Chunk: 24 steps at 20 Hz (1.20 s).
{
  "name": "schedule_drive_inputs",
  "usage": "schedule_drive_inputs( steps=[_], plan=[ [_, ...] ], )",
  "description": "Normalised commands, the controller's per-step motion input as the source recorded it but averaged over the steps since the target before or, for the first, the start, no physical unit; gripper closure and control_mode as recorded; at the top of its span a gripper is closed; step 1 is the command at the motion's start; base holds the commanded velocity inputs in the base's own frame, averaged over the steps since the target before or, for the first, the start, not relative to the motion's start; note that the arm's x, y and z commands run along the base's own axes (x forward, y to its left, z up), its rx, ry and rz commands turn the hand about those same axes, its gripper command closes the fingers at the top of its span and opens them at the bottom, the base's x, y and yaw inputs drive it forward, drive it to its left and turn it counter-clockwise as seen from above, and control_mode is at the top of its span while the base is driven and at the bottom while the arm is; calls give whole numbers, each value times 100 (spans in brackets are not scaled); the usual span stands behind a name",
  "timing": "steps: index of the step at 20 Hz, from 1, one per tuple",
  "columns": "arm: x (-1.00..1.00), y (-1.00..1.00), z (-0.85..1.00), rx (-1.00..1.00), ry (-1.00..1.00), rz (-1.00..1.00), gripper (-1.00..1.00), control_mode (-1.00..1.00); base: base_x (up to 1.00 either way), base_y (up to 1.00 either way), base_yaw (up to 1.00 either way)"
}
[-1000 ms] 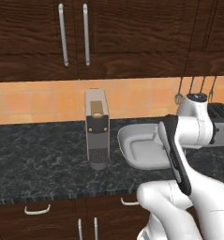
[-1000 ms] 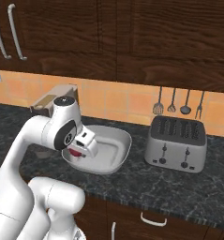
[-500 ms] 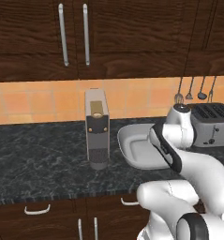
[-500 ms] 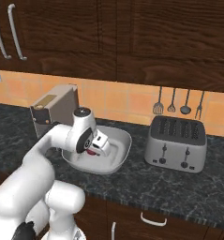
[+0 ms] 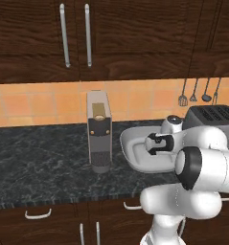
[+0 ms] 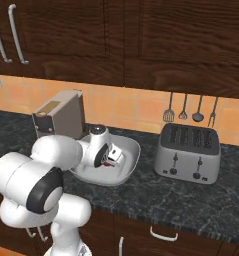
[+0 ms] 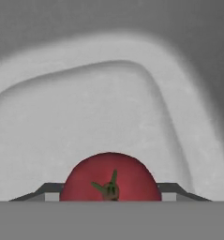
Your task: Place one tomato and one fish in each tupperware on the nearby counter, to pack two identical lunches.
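Red tomato (image 7: 111,180) clamped in gripper (image 7: 111,194) over the tupperware (image 6: 128,167) on counter (image 5: 39,167); not released, fish pending.

a kitchen: stone counter (image 5: 39,162), toaster (image 6: 188,153), wood cabinets (image 5: 111,33), hanging utensils (image 6: 183,107).

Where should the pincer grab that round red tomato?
Around its middle, one finger on each side, coming from above the stem end. The tomato is round and faces the hand camera with its green stem, so its widest part lies between the fingers. The pincer sits that way now, over the grey container.
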Motion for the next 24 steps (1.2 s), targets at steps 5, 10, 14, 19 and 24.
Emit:
schedule_drive_inputs(
  steps=[5, 10, 14, 19, 24],
  plan=[
    [5, 1, 30, 0, 0, -8, -100, -100, 0, 0, 0],
    [-29, 8, 55, 0, 0, -2, -100, -100, 0, 0, 0],
    [-90, 3, 93, 0, 0, 0, -100, -100, 0, 0, 0],
    [-100, -3, 59, 1, 0, 0, -100, -100, 0, 0, 0],
    [-100, 0, 29, 0, 0, 0, -100, -100, 0, 0, 0]
  ],
)
